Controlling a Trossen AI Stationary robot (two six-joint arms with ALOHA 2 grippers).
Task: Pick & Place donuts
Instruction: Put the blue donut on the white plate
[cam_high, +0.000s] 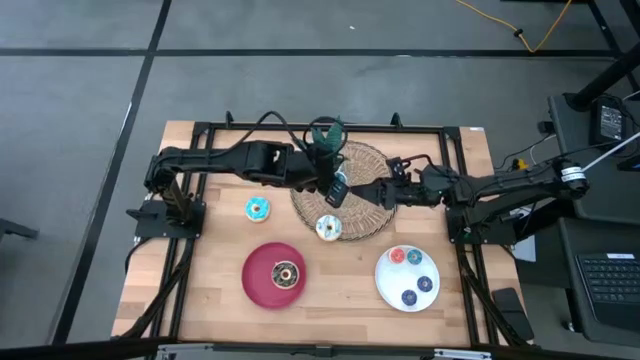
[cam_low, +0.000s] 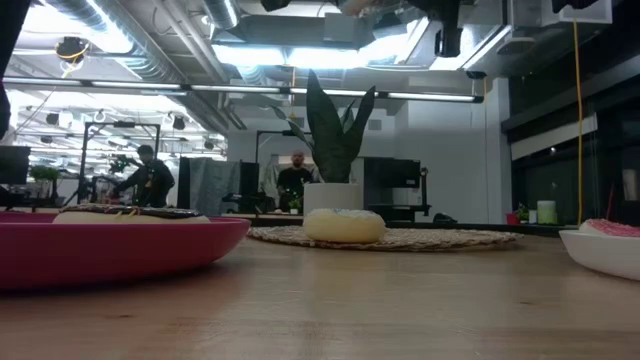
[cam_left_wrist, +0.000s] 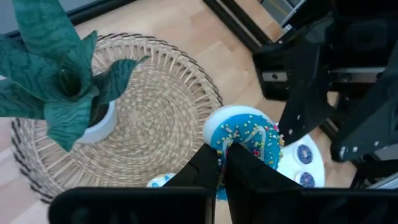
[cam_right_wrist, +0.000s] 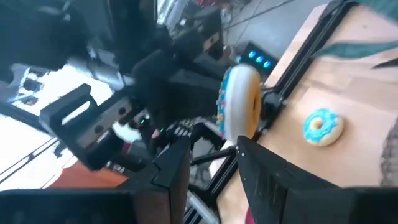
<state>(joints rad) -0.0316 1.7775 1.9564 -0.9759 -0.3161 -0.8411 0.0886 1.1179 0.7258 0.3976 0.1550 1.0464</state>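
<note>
- Red plate (cam_high: 256, 288), by the near edge, carries the chocolate donut (cam_high: 285, 273); white plate (cam_high: 388, 280), toward the near right corner, carries small donuts (cam_high: 397, 257).
- Left gripper (cam_left_wrist: 222, 155) pinches a blue sprinkled donut (cam_left_wrist: 245, 134) above the woven mat (cam_left_wrist: 155, 118); right gripper (cam_right_wrist: 212, 148) gapes beside it.
- Light-blue donut (cam_high: 257, 209) and cream donut (cam_high: 328, 228) seemingly remain unplaced.

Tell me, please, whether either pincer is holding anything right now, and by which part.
The left pincer holds a blue-iced sprinkled donut above the woven mat, clamped on its ring. The right pincer faces it and is open.
</note>
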